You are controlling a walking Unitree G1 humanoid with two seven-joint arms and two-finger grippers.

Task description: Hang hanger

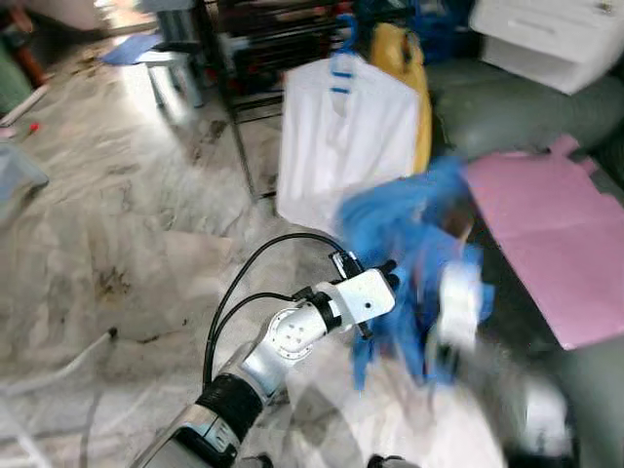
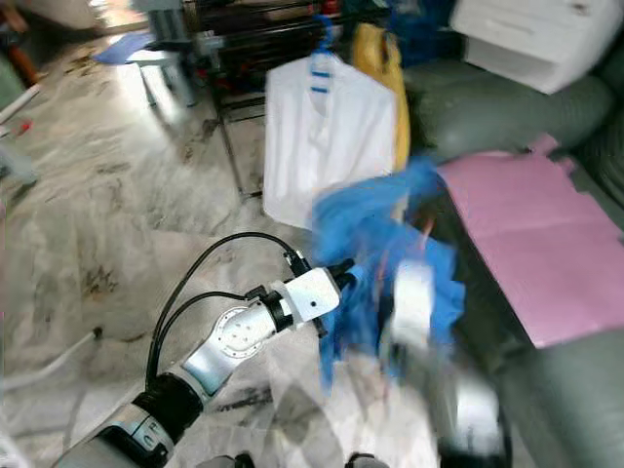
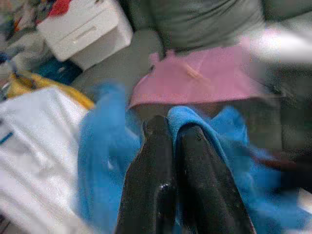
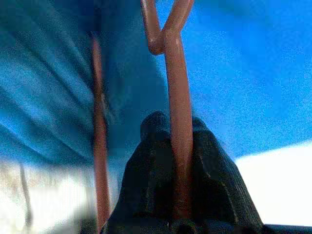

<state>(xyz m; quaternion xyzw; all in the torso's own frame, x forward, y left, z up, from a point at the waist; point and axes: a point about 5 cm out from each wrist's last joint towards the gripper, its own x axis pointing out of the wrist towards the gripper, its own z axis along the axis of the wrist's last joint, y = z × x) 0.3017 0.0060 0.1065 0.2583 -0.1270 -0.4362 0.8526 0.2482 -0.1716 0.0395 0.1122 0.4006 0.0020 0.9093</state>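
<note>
A blue garment (image 1: 409, 224) hangs in front of me, blurred by motion. My left gripper (image 1: 390, 278) is at its near left edge, and in the left wrist view the gripper (image 3: 173, 129) is shut on a fold of the blue cloth (image 3: 195, 122). My right gripper (image 4: 173, 122) is shut on a thin salmon-coloured hanger (image 4: 178, 97) that lies against the blue cloth; its arm (image 1: 458, 302) shows as a white blur to the right of the garment. The hanger's hook is hidden.
A white shirt (image 1: 346, 136) on a blue hanger and a yellow garment (image 1: 405, 58) hang on a black rack (image 1: 263, 39) ahead. To the right, a grey-green sofa (image 1: 507, 107) carries a pink sheet (image 1: 551, 224) and a white drawer box (image 1: 556, 34). Marble floor (image 1: 127, 224) lies to the left.
</note>
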